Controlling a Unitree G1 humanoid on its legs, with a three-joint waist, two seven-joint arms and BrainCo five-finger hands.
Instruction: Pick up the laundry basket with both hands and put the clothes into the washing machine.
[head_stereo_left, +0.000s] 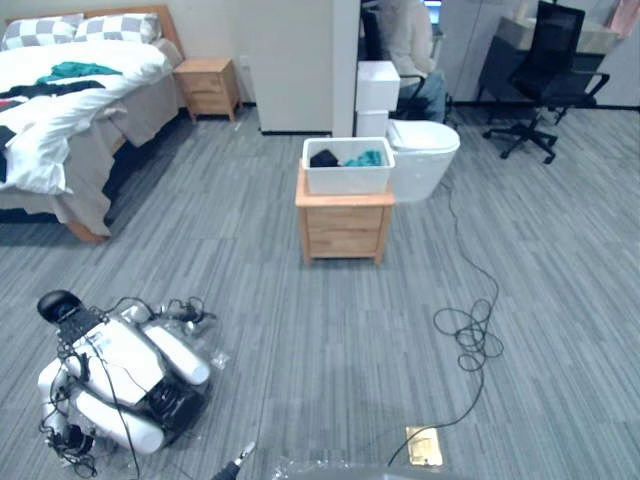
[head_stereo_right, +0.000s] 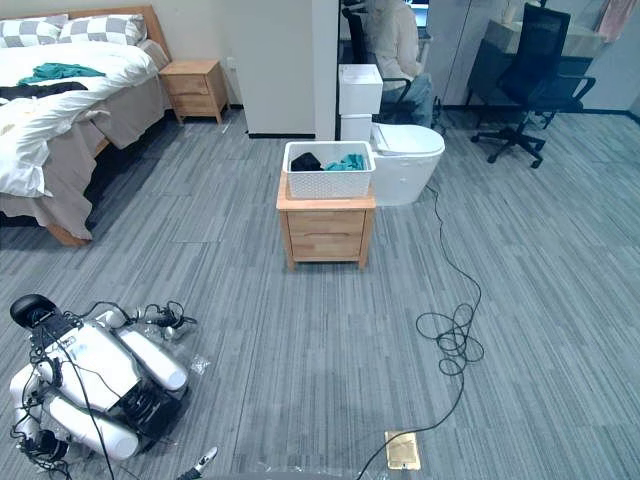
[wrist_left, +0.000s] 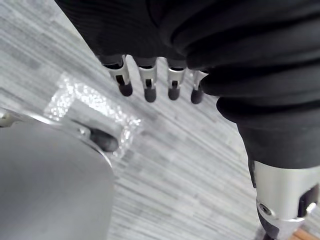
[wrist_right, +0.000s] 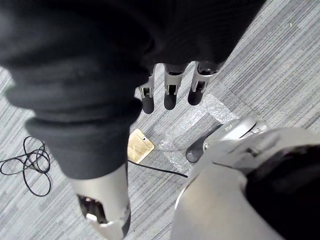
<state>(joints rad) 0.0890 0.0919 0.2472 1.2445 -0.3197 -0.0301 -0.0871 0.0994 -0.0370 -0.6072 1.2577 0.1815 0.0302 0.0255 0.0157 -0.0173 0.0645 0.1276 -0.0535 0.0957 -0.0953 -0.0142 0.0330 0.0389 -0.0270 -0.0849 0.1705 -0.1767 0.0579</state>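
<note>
Laundry basket (head_stereo_right: 329, 185): one, white, well ahead of me on a wooden nightstand (head_stereo_right: 326, 232).
Clothes (head_stereo_right: 347, 162): two pieces in the basket, one dark, one teal.
My left hand (wrist_left: 149, 83): fingers relaxed, empty, above the floor (wrist_left: 200, 165).
My right hand (wrist_right: 170, 93): likewise relaxed and empty.

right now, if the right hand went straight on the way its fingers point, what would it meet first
Probably the clear plastic sheet on the grey carpet: the right hand points its relaxed fingers down at it, though depth is unclear.

No writing, label, number or sign here is legible.
</note>
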